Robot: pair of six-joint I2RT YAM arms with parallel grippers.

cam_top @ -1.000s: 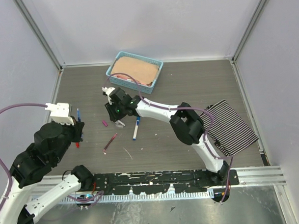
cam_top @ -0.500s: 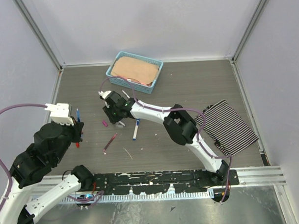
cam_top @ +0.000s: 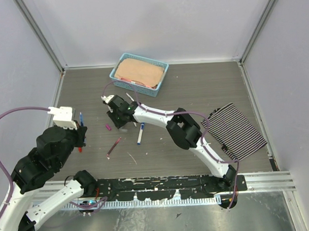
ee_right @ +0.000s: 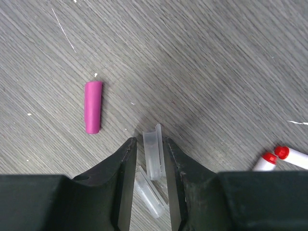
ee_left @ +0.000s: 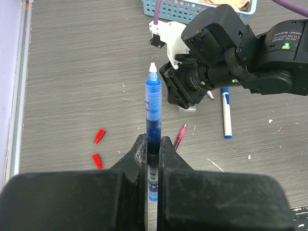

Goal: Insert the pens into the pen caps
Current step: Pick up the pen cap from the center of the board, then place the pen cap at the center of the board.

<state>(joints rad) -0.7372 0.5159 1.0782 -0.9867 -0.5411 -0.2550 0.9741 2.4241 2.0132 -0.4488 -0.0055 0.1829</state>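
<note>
1. The blue pen (ee_left: 153,103) is uncapped, its fine tip pointing away from the wrist. It is clamped by the barrel in the left gripper (ee_left: 153,139), whose fingers are pressed tight against it. It is held above the worktop (cam_top: 194,89) close to the left edge.
2. A clear plastic cap (ee_right: 154,151) lies on the worktop left of the middle. It sits between the fingers of the right gripper (ee_right: 148,142), which stand only narrowly apart. One finger touches the cap, and a thin dark gap shows on the other side.
3. A second clear piece (ee_right: 148,192) lies tilted just beside that cap, partly hidden by the fingers.
4. The magenta cap (ee_right: 93,107) lies near the right gripper on its left-edge side, clear of the fingers.
5. Two red-ended white pens (ee_right: 288,155) show at the border of the right wrist view, side by side.
6. A maroon pen (cam_top: 114,146) and a white pen with a blue end (cam_top: 141,132) lie apart from each other, nearer the front edge than the right gripper.
7. Two red caps (ee_left: 99,135) lie near the left edge, not touching each other.
8. A blue basket (cam_top: 164,77) with something tan inside stands at the far edge, and a striped mat (cam_top: 236,130) lies by the right edge.
</note>
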